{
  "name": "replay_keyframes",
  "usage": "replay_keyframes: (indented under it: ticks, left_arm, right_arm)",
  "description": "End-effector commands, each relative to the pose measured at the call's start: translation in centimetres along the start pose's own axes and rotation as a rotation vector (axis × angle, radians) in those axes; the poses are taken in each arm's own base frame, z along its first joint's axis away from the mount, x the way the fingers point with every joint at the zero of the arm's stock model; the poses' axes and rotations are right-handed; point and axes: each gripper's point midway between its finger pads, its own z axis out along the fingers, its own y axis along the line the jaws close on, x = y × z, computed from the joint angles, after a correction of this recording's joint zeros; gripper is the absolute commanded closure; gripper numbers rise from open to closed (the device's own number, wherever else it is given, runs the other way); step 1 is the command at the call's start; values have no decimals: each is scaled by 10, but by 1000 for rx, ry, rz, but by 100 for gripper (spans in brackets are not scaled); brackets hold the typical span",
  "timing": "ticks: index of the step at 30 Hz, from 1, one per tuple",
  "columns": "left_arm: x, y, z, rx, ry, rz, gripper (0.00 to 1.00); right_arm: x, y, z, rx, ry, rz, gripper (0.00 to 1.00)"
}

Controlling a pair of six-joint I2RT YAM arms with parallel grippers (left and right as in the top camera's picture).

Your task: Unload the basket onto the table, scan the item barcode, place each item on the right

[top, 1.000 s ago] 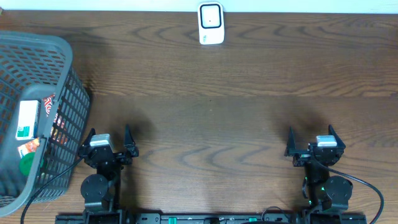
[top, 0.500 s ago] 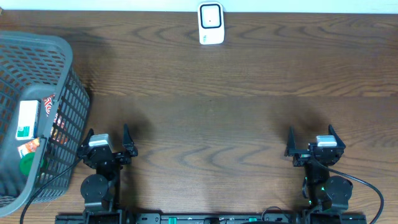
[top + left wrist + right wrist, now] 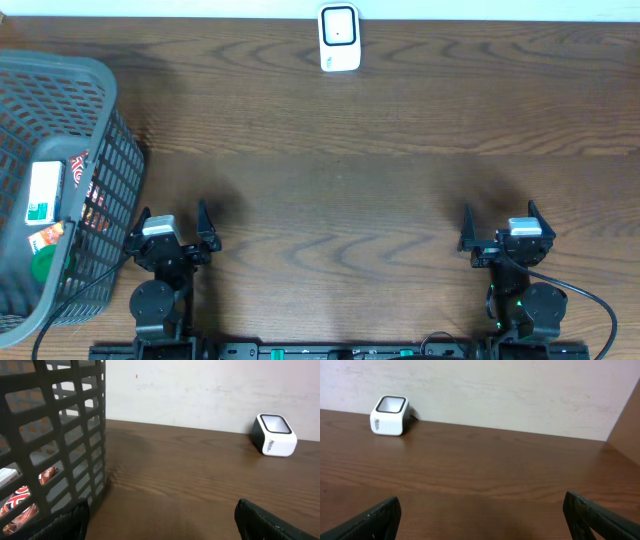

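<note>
The left end effector and right end effector gape apart, empty, near; scanner far, basket left.

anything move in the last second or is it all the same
Nothing visibly changed. The left gripper and right gripper stay open and empty at the near side of the table. The items are still in the basket, and the scanner is still at the far edge.

Mock shop checkout: barcode scanner at top centre of a wooden tabletop, grey shopping basket of packaged goods at left, bare wall.
</note>
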Motion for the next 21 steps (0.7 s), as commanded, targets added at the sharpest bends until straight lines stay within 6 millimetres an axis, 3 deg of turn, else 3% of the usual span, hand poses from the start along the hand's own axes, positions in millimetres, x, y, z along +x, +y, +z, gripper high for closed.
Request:
replay_keyframes:
  ticks: [1,6,10,13,17,21]
  left_arm:
    - [16,6,0,-30,55,-35,7]
    - [-2,-18,0,95,85,-61,7]
    - [-42,-36,8,178,134,-65,7]
    - [-75,-65,16,333,169,-76,7]
    - [-124,-119,21,650,218,-101,7]
    - [-131,-148,18,858,309,-146,7]
  right_arm:
    - [3,1,0,-2,10,-13,1]
    - [3,1,0,-2,10,-13,1]
    - [3,1,0,-2,10,-13,1]
    - [2,1,0,-2,10,-13,1]
    - [3,1,0,-2,10,-13,1]
    - [3,1,0,-2,10,-13,1]
